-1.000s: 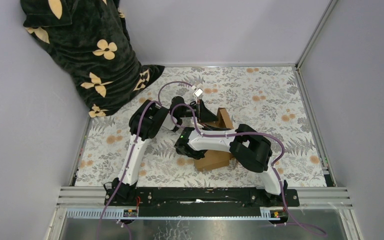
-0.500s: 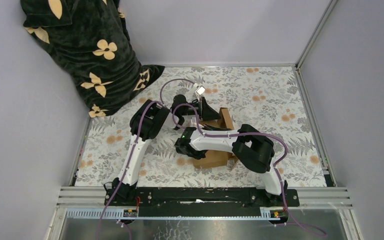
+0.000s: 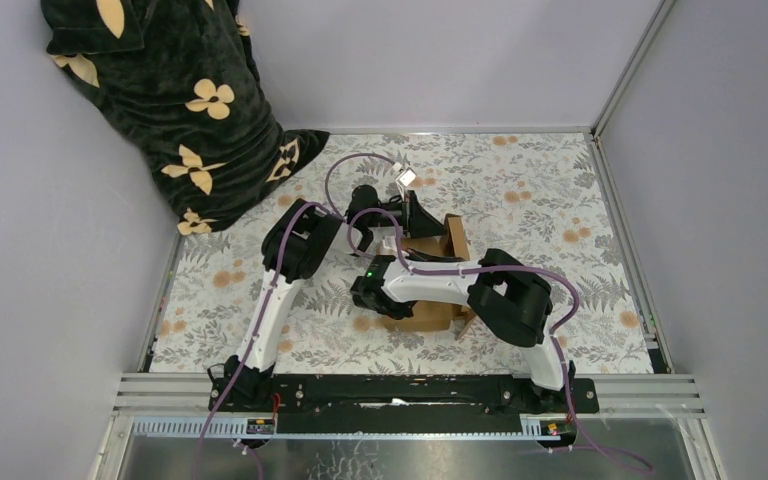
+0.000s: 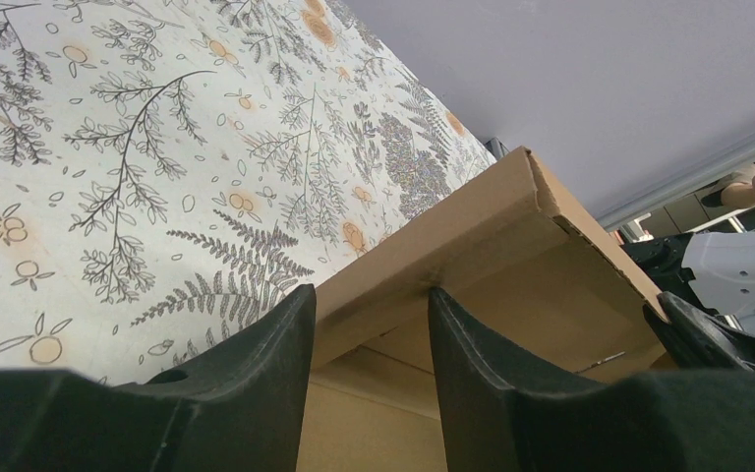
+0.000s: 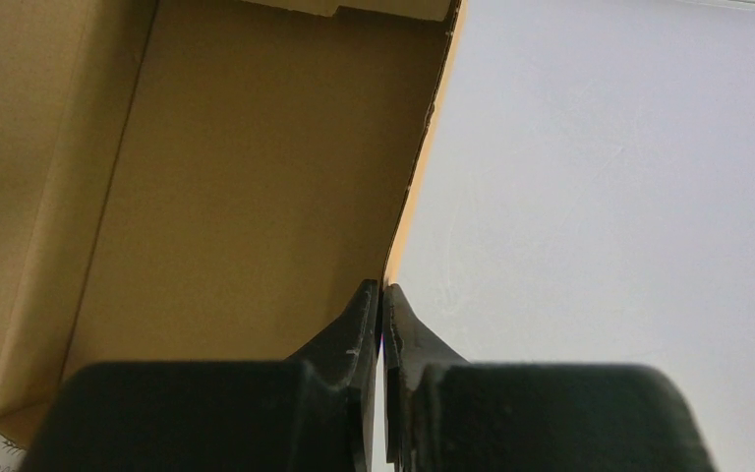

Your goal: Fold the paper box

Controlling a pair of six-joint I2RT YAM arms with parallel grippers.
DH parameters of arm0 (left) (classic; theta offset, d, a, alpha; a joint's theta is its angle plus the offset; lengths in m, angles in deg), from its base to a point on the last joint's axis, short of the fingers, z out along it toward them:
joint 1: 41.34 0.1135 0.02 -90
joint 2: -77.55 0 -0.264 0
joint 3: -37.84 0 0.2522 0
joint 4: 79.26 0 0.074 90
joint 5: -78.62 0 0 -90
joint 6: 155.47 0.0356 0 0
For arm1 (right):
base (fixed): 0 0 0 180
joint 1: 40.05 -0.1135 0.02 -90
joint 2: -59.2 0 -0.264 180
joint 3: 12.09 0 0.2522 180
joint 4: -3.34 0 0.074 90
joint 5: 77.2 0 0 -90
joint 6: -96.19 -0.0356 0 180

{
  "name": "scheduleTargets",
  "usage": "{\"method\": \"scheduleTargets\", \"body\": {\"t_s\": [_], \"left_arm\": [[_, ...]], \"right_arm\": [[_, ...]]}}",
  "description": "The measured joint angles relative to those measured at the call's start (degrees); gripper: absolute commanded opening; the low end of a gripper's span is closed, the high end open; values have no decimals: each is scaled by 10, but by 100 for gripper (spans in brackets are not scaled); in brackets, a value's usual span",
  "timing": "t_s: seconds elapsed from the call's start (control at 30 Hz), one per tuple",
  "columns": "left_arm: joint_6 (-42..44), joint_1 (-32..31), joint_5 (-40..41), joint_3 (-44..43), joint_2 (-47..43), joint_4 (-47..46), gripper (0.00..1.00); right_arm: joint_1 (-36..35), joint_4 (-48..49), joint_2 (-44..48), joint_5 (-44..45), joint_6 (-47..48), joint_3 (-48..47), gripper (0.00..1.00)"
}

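**Top external view.** The paper box [image 3: 426, 314] lay at mid-table on the floral cloth [image 3: 520, 190], just beyond both wrists. Over the preceding second its far upright flap [image 3: 456, 238] had shifted slightly rightward, with the left arm [image 3: 278, 292] following it. The near part of the box had crept inward under the right arm [image 3: 432, 284]. This was judged a wall fold under way, not yet seated. The right forearm hid the middle of the box, and neither set of fingertips could be made out.

**Left wrist view.** The left gripper [image 4: 372, 295] stood roughly half apart, astride a folded cardboard wall. Whether the fingers [image 4: 265, 364] pressed on that wall or merely straddled it could not be told. The wall's foot was cut off behind them.

**Right wrist view.** The right gripper [image 5: 382, 291] was closed almost tip to tip. A panel's thin edge ran into the cleft and was apparently pinched there. Which panel this was remained unclear.
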Motion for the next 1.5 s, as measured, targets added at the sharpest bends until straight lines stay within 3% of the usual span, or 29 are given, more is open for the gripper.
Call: {"method": "scheduleTargets", "body": {"t_s": [0.27,0.7,0.83,0.97,1.5], "left_arm": [[10,-5,1,-26,4,33,42],[37,-10,31,-28,4,101,41],[45,-13,35,-49,9,135,43],[57,-13,36,-72,16,154,54],[28,-13,-36,-113,51,138,55]], "right_arm": [[0,7,4,-1,5,3,6],[0,24,14,-5,19,13,6],[0,27,17,-6,20,17,7],[0,32,23,-8,21,21,7],[0,39,31,-20,35,28,7]]}}
